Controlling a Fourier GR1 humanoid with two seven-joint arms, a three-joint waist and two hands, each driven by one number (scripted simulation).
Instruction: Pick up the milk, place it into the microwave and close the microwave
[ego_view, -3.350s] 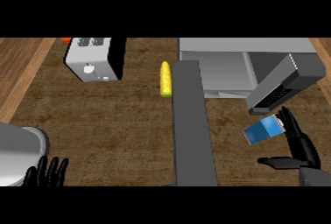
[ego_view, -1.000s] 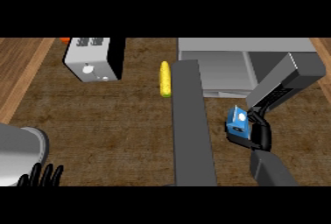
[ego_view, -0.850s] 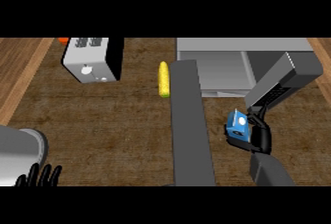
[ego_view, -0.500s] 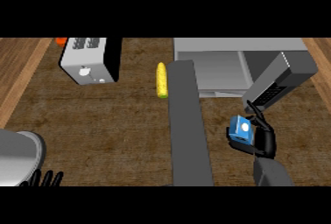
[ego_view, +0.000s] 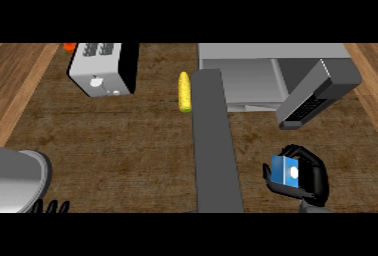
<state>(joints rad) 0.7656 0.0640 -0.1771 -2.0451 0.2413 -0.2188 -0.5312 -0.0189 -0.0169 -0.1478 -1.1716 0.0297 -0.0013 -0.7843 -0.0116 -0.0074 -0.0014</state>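
Lower and nearer the counter's front edge than a moment before, the right hand (ego_view: 308, 176) kept its fingers curled around the blue milk carton (ego_view: 286, 171), short of the microwave (ego_view: 258, 75). At far left, a metal pot (ego_view: 21, 180) sat by the left hand (ego_view: 50, 206), of which only fingertips showed, too little to tell their state. Farther back stood a toaster (ego_view: 103, 67), then a corn cob (ego_view: 184, 92) beside a grey strip (ego_view: 215, 145). That strip was the microwave's door (ego_view: 319, 95), standing open.
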